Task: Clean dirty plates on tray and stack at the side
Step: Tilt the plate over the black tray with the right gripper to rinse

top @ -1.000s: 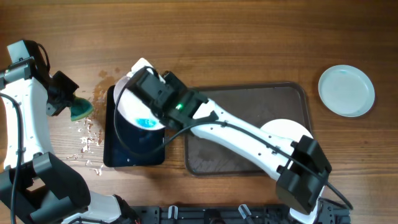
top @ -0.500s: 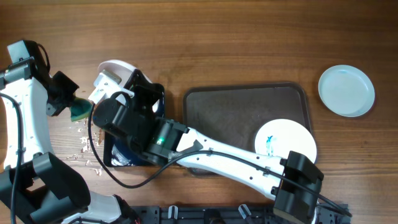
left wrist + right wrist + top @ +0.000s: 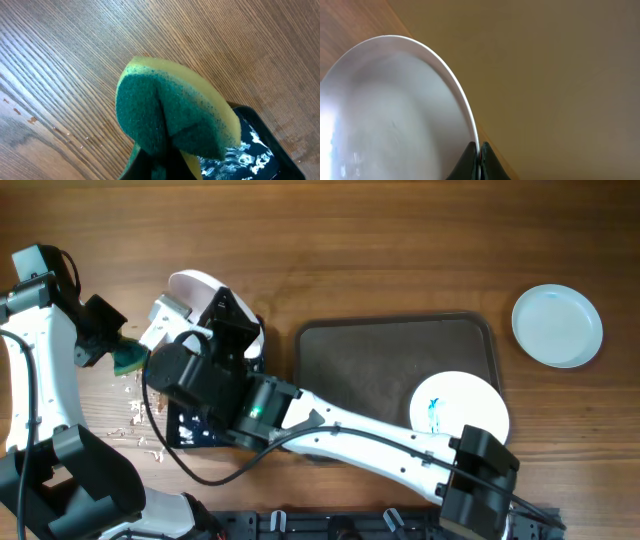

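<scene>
My right gripper point(image 3: 216, 316) is shut on the rim of a white plate point(image 3: 190, 287) and holds it tilted up over the far end of the dark wash basin point(image 3: 196, 430). In the right wrist view the fingers point(image 3: 480, 152) pinch the plate's edge point(image 3: 395, 110). My left gripper point(image 3: 104, 340) is shut on a green and yellow sponge point(image 3: 129, 359), just left of the plate. The sponge point(image 3: 170, 110) fills the middle of the left wrist view, and the jaws show at the bottom edge. A dirty plate point(image 3: 460, 408) with a blue smear lies on the brown tray point(image 3: 380, 360). A clean plate point(image 3: 557, 326) lies at the far right.
Crumbs and wet spots point(image 3: 140, 408) lie on the wood left of the basin. Foam shows in the basin in the left wrist view point(image 3: 250, 155). The right arm point(image 3: 370, 435) stretches across the tray's front left corner.
My right arm swung the plate left and tipped it up on edge, away from over the basin's middle. My left gripper with the sponge has stayed still.
</scene>
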Robot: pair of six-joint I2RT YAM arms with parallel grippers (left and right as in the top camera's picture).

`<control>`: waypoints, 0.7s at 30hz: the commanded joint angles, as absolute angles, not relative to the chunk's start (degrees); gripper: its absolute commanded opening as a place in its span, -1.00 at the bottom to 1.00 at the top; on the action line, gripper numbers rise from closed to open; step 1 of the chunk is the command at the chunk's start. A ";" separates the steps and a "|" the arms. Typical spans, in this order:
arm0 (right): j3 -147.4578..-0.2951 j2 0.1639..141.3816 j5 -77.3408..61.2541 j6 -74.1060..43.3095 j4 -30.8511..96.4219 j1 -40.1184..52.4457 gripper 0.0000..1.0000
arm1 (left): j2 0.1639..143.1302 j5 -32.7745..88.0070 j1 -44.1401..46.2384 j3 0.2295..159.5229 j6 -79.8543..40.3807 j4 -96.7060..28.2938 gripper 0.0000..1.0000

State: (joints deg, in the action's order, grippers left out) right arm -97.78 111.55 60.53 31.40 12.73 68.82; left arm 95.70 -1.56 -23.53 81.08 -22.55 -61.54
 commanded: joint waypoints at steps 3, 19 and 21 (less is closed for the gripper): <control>-99.15 112.31 62.59 29.28 14.46 69.58 -0.91 | 94.80 -0.86 -23.64 82.32 -21.58 -61.87 -0.92; -99.11 112.29 58.57 21.30 21.10 67.72 -0.91 | 94.80 -0.86 -23.64 82.32 -21.19 -62.17 -0.92; -99.11 112.29 51.83 12.75 27.14 65.89 -0.91 | 94.80 -0.86 -23.64 82.32 -21.19 -62.24 -0.92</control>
